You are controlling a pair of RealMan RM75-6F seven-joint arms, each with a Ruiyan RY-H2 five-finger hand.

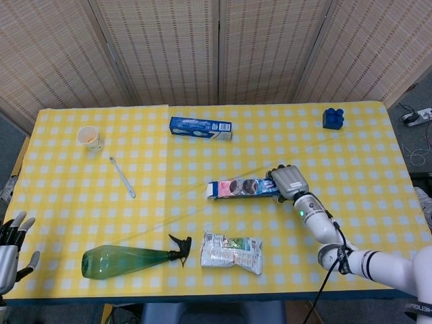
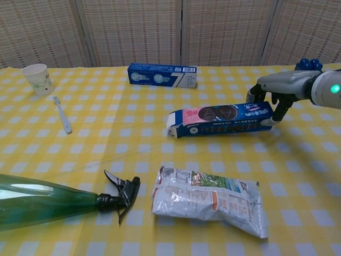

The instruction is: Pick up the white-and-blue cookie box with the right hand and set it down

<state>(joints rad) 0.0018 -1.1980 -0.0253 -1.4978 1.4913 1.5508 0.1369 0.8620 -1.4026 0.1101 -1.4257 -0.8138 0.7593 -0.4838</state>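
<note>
The cookie box (image 1: pixel 239 187), blue with a white and pink left end and dark cookies printed on it, lies mid-table on the yellow checked cloth. My right hand (image 1: pixel 289 182) grips its right end, fingers over the far side and thumb on the near side. In the chest view the box (image 2: pixel 218 120) is tilted: its right end is raised in my right hand (image 2: pixel 277 88) and its left end is low at the cloth. My left hand (image 1: pixel 10 246) hovers off the table's front left corner, fingers apart and holding nothing.
A long blue-and-white box (image 1: pixel 200 127) lies behind the cookie box. A crumpled snack bag (image 1: pixel 231 252) and a green spray bottle (image 1: pixel 128 260) lie near the front edge. A toothbrush (image 1: pixel 123 177) and paper cup (image 1: pixel 90 138) sit at left, a blue brick (image 1: pixel 332 118) at back right.
</note>
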